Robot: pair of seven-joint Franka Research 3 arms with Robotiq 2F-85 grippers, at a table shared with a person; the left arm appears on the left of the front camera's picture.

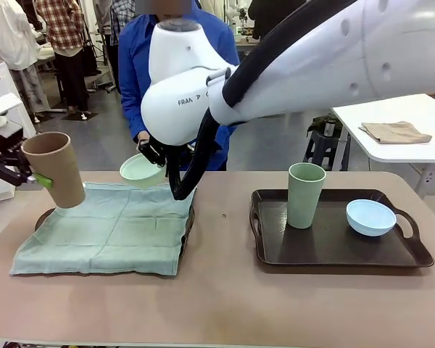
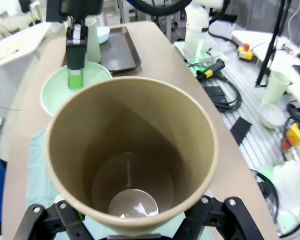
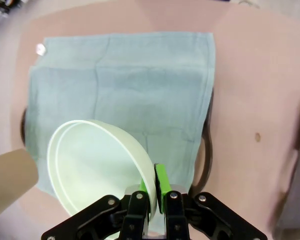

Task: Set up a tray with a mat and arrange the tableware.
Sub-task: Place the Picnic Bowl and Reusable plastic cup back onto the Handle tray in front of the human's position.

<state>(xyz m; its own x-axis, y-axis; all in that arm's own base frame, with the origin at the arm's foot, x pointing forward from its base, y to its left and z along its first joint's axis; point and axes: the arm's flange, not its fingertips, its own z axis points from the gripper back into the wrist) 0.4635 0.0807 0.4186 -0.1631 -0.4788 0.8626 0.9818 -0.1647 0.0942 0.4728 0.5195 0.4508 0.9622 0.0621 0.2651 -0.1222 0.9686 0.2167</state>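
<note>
Mat (image 1: 109, 228) laid; tan cup (image 1: 54, 168) clasped in left gripper (image 1: 42, 180), mint bowl (image 1: 141, 170) pinched in right gripper (image 3: 152, 187); sage cup (image 1: 305, 194), blue bowl (image 1: 370, 216) pending.

A brown desk (image 1: 225, 304) fills the foreground, with a small dark speck (image 1: 223, 214) near its middle. At its far side stands a person in a blue top (image 1: 134, 72). To the right, well apart, a white side desk (image 1: 428, 109) carries a folded tan cloth (image 1: 395, 132), and a black stool (image 1: 320, 148) stands beside it. Farther back on the left stands someone in a plaid shirt (image 1: 61, 22). In the left wrist view, black cables (image 2: 225, 95) lie on the grey ribbed metal surface.
</note>
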